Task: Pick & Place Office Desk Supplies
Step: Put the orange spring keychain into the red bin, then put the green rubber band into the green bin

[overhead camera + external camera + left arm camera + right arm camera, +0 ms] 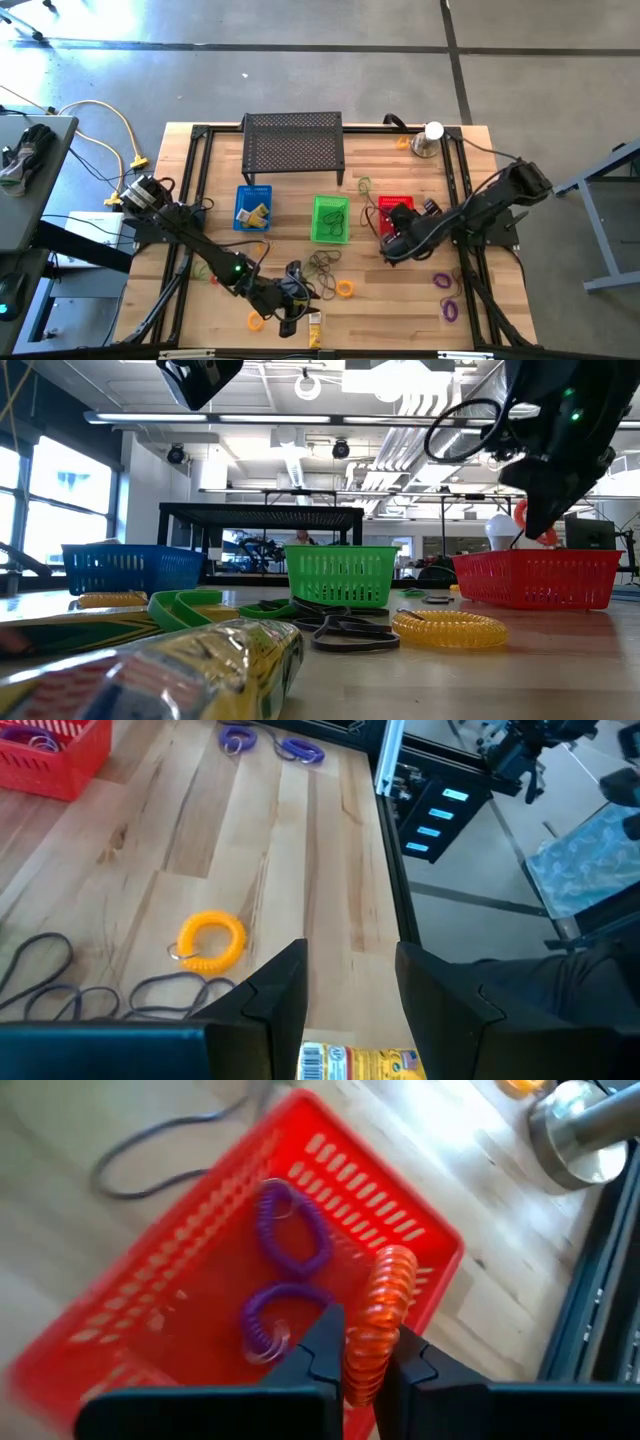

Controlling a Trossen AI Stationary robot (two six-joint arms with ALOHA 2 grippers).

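My right gripper is shut on an orange coil loop above the red basket, which holds two purple coil loops. In the high view this gripper is over the basket's near part. My left gripper is open and empty above a yellow packet near the table's near edge; the packet also shows in the high view. An orange coil and dark loops lie flat on the wood beside it. My right gripper pinches one side of the orange coil loop between its two fingers, coming from above and pointing down. The rest of the coil sticks out past the fingertips. It is lifted clear, over the inside of the red basket.
A green basket and a blue basket stand left of the red one. A black mesh stand and a silver cup with a white ball are at the far edge. Purple coils lie at the near right.
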